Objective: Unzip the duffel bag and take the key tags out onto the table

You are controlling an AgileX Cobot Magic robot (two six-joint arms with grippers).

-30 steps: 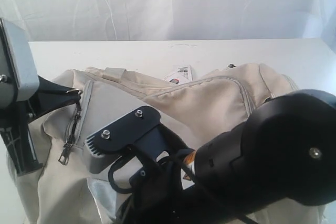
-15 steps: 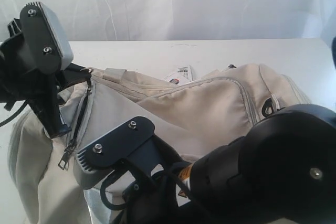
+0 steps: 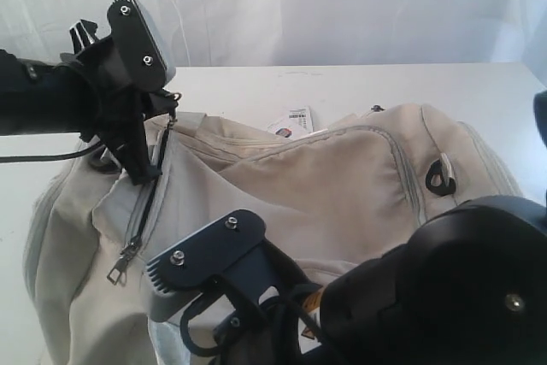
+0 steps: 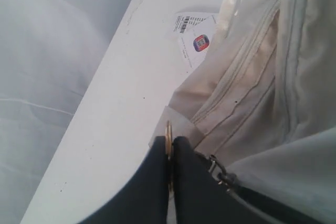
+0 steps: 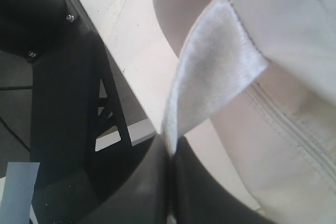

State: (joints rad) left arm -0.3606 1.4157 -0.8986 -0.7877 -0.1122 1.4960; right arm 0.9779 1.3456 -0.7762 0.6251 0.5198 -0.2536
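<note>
Duffel bag (image 3: 325, 185): large, cream fabric, slumped and creased across the white worktop (image 3: 359, 83). Key tags: not in view, and judged to be inside the bag. Handling: soft, limp cloth that folds and drags when pulled, and probably light. It has no firm body, so a hold must go on its fittings (zip pulls, rings, webbing), with one point anchored while a slider is drawn, or the whole bag would likely follow. Grey zip (image 3: 147, 207): on the bag's end panel, one pull (image 3: 120, 267) dangling at the lower end; whether it is parted cannot be told. Left gripper (image 4: 169, 144): at that same end of the bag, fingers pressed together on the pull of the zip's upper slider; the fabric there stands up in a peak. Right gripper (image 5: 169, 148): pinching the bag's pale webbing handle (image 5: 215, 72); its fingers are below the bottom edge of the exterior view. Black strap ring (image 3: 438, 179): on the bag's opposite end. White paper label (image 3: 291, 120): barcoded, on the worktop just behind the bag; not a key tag.
</note>
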